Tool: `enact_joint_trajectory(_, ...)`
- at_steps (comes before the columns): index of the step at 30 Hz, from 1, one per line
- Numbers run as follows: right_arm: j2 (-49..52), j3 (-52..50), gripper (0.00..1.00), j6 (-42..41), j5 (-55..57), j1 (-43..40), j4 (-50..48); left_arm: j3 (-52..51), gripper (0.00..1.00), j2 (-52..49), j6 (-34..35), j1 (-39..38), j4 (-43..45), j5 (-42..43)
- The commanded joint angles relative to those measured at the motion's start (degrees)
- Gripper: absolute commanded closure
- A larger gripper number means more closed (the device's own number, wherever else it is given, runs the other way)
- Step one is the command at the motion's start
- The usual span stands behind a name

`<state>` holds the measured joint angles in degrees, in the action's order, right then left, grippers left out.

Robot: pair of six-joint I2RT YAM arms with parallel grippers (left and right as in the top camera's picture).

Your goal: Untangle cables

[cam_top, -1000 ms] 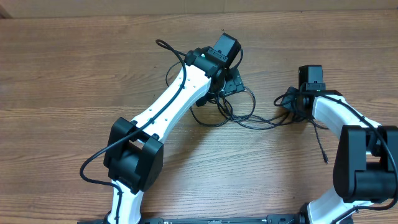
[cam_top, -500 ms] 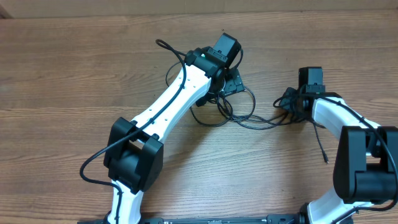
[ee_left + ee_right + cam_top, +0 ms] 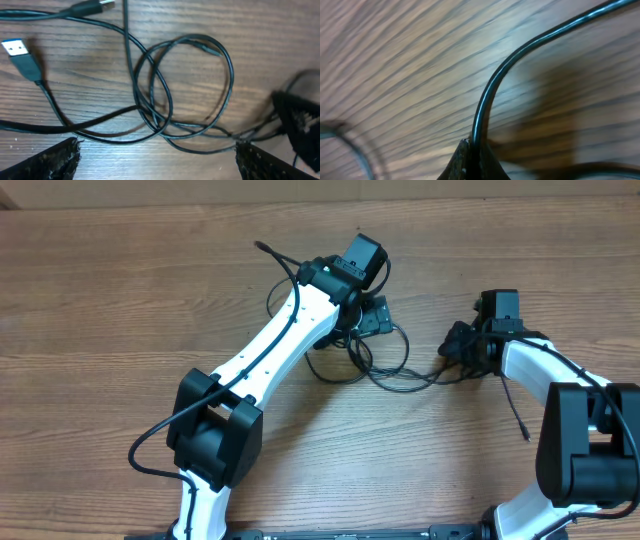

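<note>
Well, we are starting at the right gripper [image 3: 474,161]: its jaws are pressing together on one thin cable [image 3: 492,90], which is coming up from between the tips and bending away over the wood. We are judging that it is pinching this strand in order to draw it sideways out of the tangle of loops [image 3: 190,85]. In the overhead view this gripper is sitting to the right of the tangle, near it, and a strand is running between the two.

The left gripper [image 3: 160,162] is hanging directly above the tangle with its fingers [image 3: 50,162] spread wide, and it is holding nothing. We are thinking it is waiting there to pin or to take a loop while the other side is pulling.

The tangle itself is lying flat on the wooden table [image 3: 120,300], several black loops crossing each other. To the left of the tangle a USB plug [image 3: 20,52] with a pale tongue is lying free, and a second plug is showing at the top edge, above the tangle.

We are finding no brand, label or readable writing on any of them.
</note>
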<state>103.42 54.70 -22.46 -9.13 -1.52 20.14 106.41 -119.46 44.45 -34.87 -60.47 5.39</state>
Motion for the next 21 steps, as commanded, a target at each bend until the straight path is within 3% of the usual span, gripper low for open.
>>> enact_joint_trajectory(1,-1.6,3.6,0.96,1.7,-13.7,-0.1,-0.3,-0.3,0.0,1.5,-10.0,0.2,-0.1,9.1)
enact_joint_trajectory(8,-11.9,7.3,0.96,1.7,-16.9,-0.1,1.2,-0.3,0.0,1.5,-9.4,0.3,-0.1,12.7)
enact_joint_trajectory(21,-32.8,7.6,0.96,1.7,-16.4,-0.1,0.0,-0.3,0.0,1.5,2.4,-0.1,0.7,20.9)
